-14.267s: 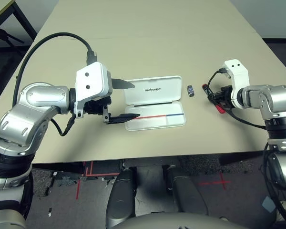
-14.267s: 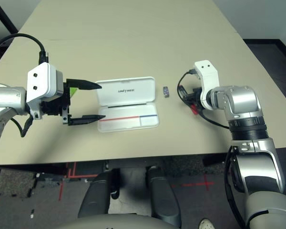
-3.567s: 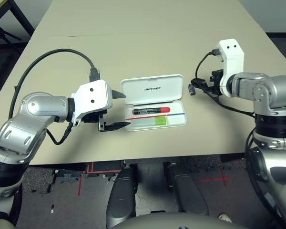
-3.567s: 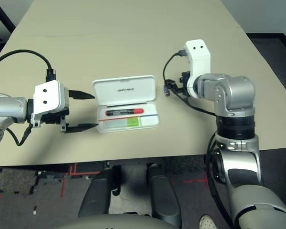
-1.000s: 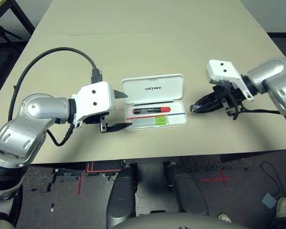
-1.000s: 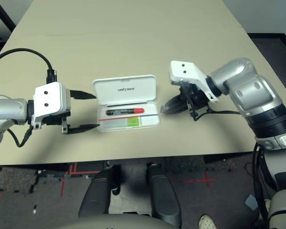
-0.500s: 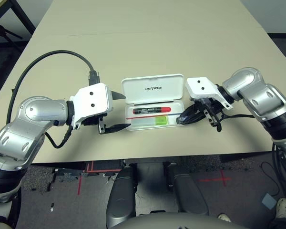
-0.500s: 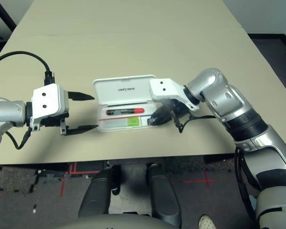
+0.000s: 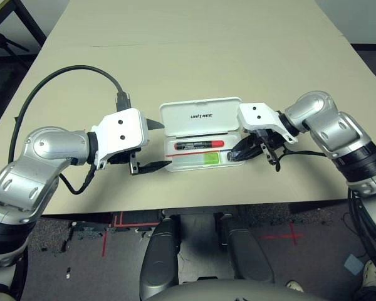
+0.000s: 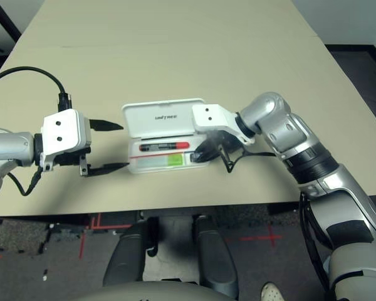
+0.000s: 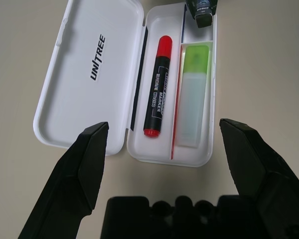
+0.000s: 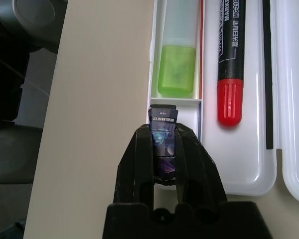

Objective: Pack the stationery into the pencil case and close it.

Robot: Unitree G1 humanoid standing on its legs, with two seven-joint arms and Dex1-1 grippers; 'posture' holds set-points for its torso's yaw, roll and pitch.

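Pencil case (image 9: 203, 135): lies open near the counter's front edge, marker (image 9: 199, 145) and highlighter (image 9: 200, 160) inside. Right claw (image 12: 164, 149): block (image 12: 163, 137) is gripped over the case's end compartment, for release. Left claw (image 11: 172, 144): held open beside the case.

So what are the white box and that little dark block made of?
The white rounded hinged pencil case looks like hard, smooth plastic: its lid is glossy, with moulded rims and printed letters. The tiny dark block, pinched in the right gripper, has a shiny printed wrapper, maybe foil or glossy paper; what is inside can't be told.
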